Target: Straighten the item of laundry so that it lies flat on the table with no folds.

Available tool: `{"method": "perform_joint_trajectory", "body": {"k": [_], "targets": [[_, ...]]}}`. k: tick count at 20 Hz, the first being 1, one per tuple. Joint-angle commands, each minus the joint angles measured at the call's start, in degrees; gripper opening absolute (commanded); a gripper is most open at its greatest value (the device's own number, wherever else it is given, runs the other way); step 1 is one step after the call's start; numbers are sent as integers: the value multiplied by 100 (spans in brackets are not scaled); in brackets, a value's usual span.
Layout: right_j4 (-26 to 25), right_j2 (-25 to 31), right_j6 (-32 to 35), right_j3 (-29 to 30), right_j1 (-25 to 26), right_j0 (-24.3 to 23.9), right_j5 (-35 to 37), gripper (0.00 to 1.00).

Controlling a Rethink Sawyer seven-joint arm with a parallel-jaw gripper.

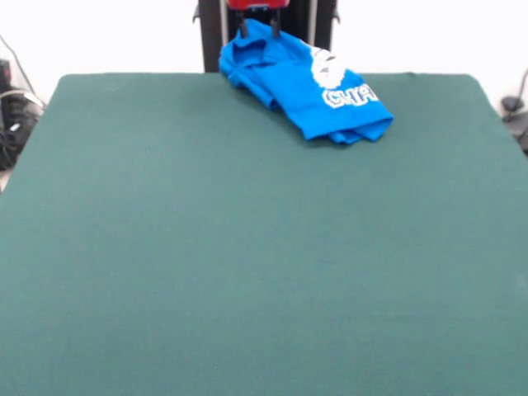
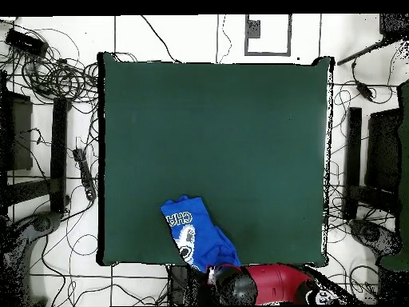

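Pincer: the gripper (image 1: 260, 22) shows in the front view as a red block with two dark fingers (image 1: 244, 23) reaching down at the top edge. Both tips press into the raised end of the shirt, with a ridge of blue cloth loose between them.

Laundry: the blue T-shirt (image 1: 302, 82) is bunched and folded over itself. One end is lifted up to the pincer; the rest trails away from it and lies on the table, its folded end resting well clear of the pincer.

Print: the white graphic and block letters (image 1: 342, 89) face up on the half of the shirt farther from the pincer.

Table: the green table (image 1: 247, 264) carries only the shirt, which sits at the edge right under the pincer. The whole surface away from the pincer is bare felt.

Front view only: the two fingers and the cloth loose between them; the layered folds at the shirt's trailing end.

Overhead view only: the red and black arm (image 2: 268, 284) lies beyond the table edge and hides the pincer itself. The shirt (image 2: 196, 236) reaches that edge. Cables (image 2: 56, 76) and black stands (image 2: 57, 152) lie on the white floor around the table.
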Motion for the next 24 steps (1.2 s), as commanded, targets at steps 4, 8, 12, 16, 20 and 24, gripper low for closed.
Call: {"method": "perform_joint_trajectory", "body": {"k": [4, 8, 12, 16, 20, 24], "targets": [[-80, 830, -141, -658, -16, -8, -74, 100], [-25, 904, -224, -543, -240, -107, 91, 100], [22, 1002, -317, -446, -443, -228, 250, 100], [100, 1122, -431, -387, -666, -331, 474, 100], [118, 1231, -490, -414, -760, -400, 640, 100], [110, 1318, -518, -469, -737, -456, 730, 100]]}}
